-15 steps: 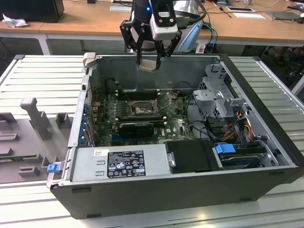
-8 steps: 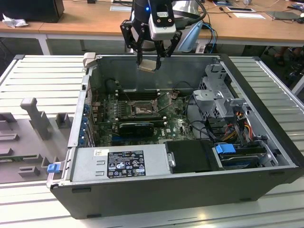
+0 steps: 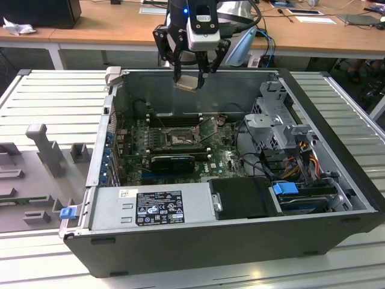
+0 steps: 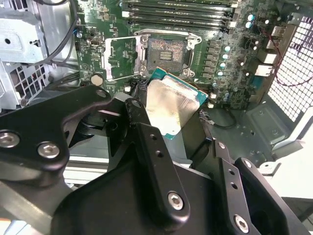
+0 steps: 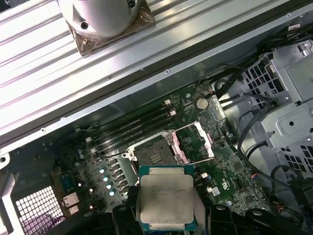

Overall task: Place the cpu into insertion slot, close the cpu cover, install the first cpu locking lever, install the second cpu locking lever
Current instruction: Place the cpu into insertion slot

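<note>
A grey ribbed table (image 3: 54, 102) is seen with one open computer case (image 3: 240, 241) on it and wooden desks (image 3: 108, 24) behind. One gripper (image 3: 190, 75) is seen above the case's far wall, its two fingers clamped on opposite edges of one cpu (image 3: 187, 82), which is held in the air. One insertion slot (image 5: 154, 156) is seen uncovered on the green board (image 5: 234, 171), below and well apart from the cpu. One cpu cover (image 5: 180, 148) is seen swung up just beside the slot.

Hanging wrist-down at the far middle of the scene, with the gripper (image 3: 191, 75) clamped on the cpu (image 3: 187, 82), fingers pointing downward.
</note>
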